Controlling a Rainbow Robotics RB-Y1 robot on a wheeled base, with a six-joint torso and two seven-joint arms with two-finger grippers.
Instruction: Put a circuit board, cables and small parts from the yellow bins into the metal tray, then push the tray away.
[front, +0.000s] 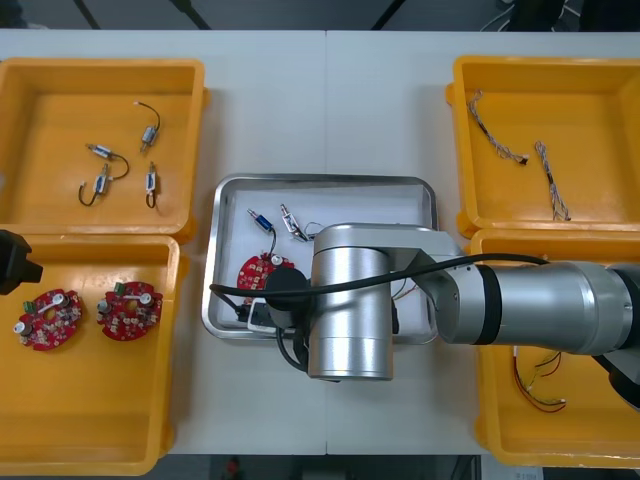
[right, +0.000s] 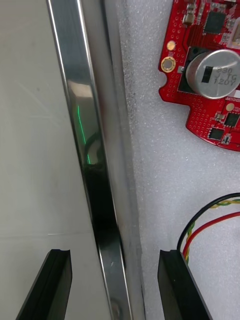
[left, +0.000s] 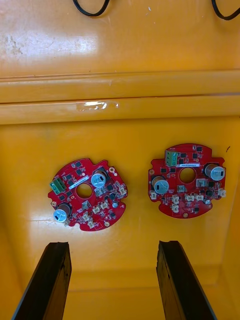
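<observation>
Metal tray (right: 85, 125) rim stands between the right gripper's (right: 115, 255) parted fingers.

**Inspector:** Front view, lighting?

**Assessor:** Bright and even, from overhead. The table (front: 330, 90) reads near white. A soft shadow lies under the right arm (front: 350, 300) at lower centre of the frame. Pale streaks run down the arm's silver casing. A dark band crosses the top edge.

**Inspector:** Right wrist view?

**Assessor:** The metal tray (right: 95, 150) rim acts as a mirror: a bright strip, a dark reflection beside it, one thin green streak. Its white lining is evenly lit. The silver can on the circuit board (right: 200, 117) catches a highlight.

**Inspector:** Left wrist view?

**Assessor:** One white glare patch on the yellow bin (left: 120, 107) wall ridge. The bin floor is evenly lit, shadows faint.
</observation>
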